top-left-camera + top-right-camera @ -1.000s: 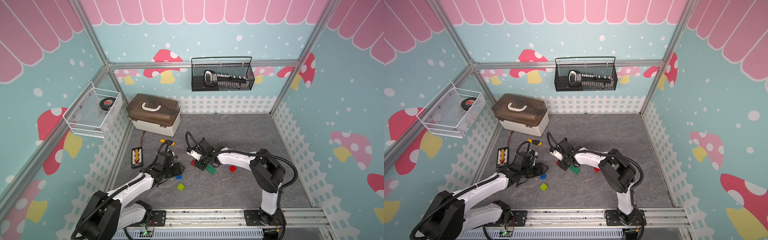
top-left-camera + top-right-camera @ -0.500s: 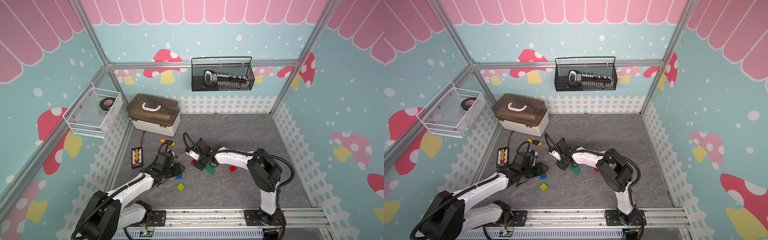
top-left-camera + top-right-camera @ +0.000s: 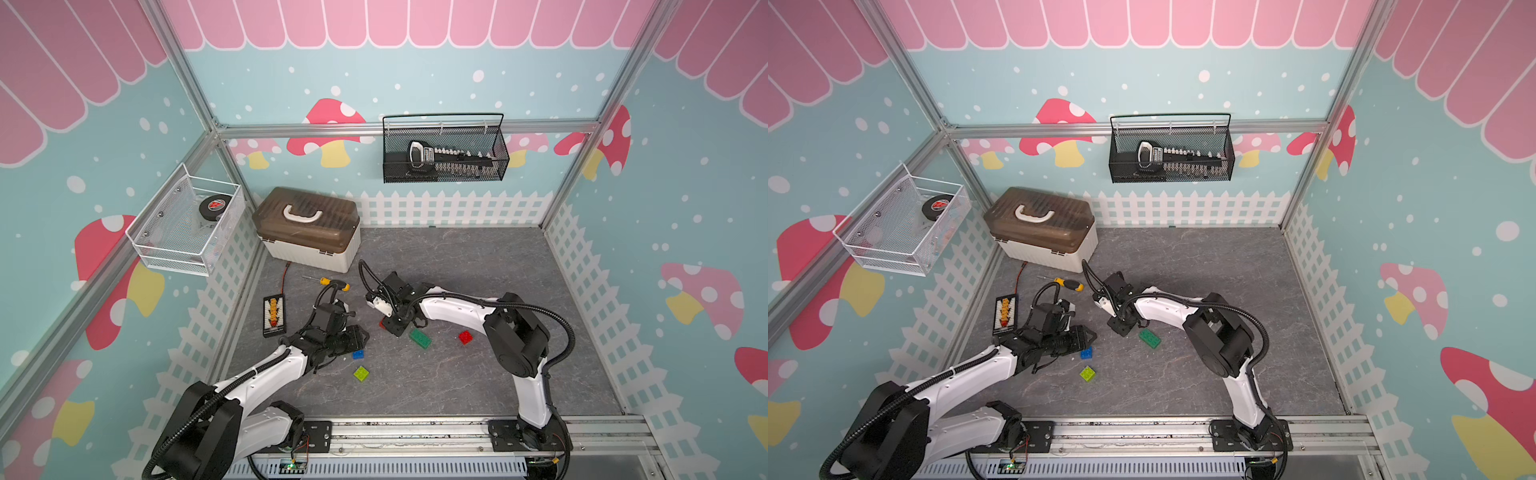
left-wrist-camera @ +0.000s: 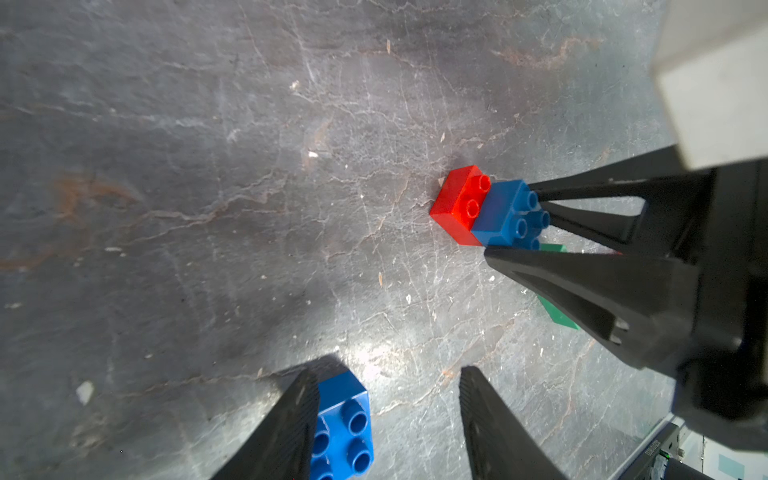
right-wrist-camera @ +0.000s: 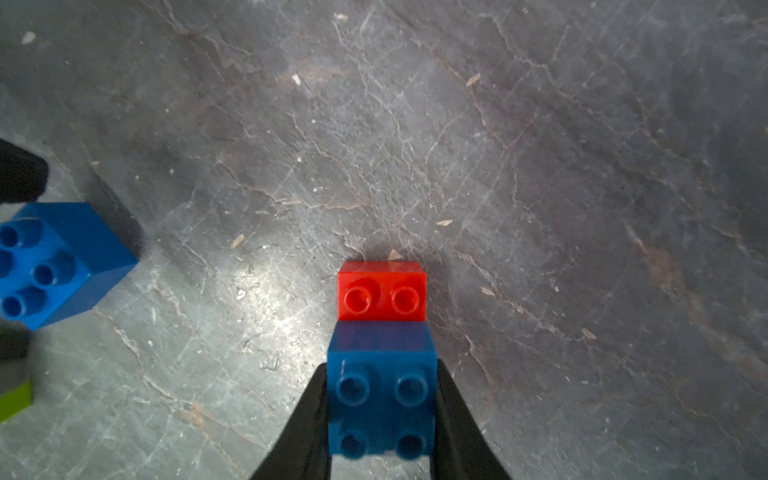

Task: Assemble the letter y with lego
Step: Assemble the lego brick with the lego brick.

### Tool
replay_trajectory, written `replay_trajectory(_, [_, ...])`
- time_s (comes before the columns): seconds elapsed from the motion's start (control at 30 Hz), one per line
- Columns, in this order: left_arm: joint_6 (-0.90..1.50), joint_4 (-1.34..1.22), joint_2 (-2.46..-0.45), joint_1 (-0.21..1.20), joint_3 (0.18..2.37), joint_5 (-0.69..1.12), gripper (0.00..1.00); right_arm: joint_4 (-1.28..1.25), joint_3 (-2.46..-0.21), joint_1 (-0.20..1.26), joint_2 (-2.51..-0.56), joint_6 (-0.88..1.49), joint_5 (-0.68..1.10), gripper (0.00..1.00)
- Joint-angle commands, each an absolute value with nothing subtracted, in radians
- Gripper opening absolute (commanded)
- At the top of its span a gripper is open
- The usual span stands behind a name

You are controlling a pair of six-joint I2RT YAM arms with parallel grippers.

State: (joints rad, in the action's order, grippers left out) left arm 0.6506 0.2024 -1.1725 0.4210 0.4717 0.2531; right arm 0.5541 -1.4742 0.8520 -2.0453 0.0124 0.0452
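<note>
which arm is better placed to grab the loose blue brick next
Left. The left hand is open, and its wrist view shows the loose blue brick between its fingers. The right hand is shut on a second blue brick stacked partly over a red brick, so it is busy.

Both arms reach in from the tabletop's front edge, staying low. The left arm lies nearly flat, left gripper with jaws parted and gripping nothing. The right arm curls toward the middle with its wrist tipped down, right gripper pinched tight on a blue brick.
</note>
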Motion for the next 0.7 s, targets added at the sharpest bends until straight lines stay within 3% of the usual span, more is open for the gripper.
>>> replay_trajectory(0.0, [0.654,0.224,-1.163,0.414,0.467,0.232,0.56,0.686,-1.464,0.852,-2.149,-0.001,-0.007,0.25])
replay_trajectory(0.2, [0.659,0.246,-1.137,0.415,0.469,0.222,0.56,0.719,-1.586,0.843,-2.186,-0.009,-0.026,0.29])
replay_trajectory(0.67, [0.657,0.3,-1.085,0.414,0.481,0.195,0.58,0.723,-1.684,0.841,-2.152,-0.006,-0.05,0.52])
